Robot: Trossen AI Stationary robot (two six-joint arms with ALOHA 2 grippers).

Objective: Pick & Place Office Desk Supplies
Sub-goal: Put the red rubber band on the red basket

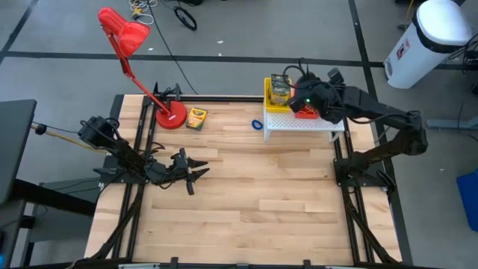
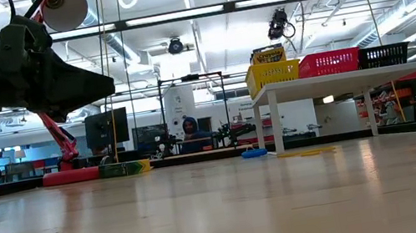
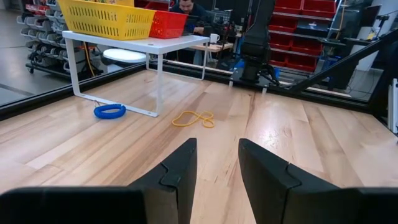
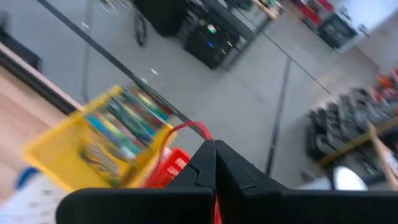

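The left gripper (image 1: 196, 173) rests low over the near-left of the table (image 1: 284, 209), its fingers (image 3: 177, 171) apart and holding nothing; this arm waits. The step in hand appears to be a drop into a basket. The right gripper (image 4: 214, 163) hovers above the red basket (image 1: 305, 112) on the white shelf (image 1: 302, 124) at the far right, fingers pressed together on a thin red band (image 4: 194, 127), whose loop arcs out from the tips. To do it well, keep the tips centred over the red basket, lower until the loop hangs inside the rim, then part the fingers, since a light band can cling or flick out. Only the right wrist view shows that band. Only the left wrist view shows the yellow band (image 3: 193, 118) lying loose on the table near the shelf, with the blue band (image 3: 110, 111) by the shelf leg. The high view places a crayon box (image 1: 196, 118) flat just right of the lamp (image 1: 170, 114), and another box (image 1: 280, 88) standing in the yellow basket (image 1: 270, 103). Only the low view reveals the black basket (image 2: 384, 55), the third along the shelf; it and the left wrist view show a person far behind the table.
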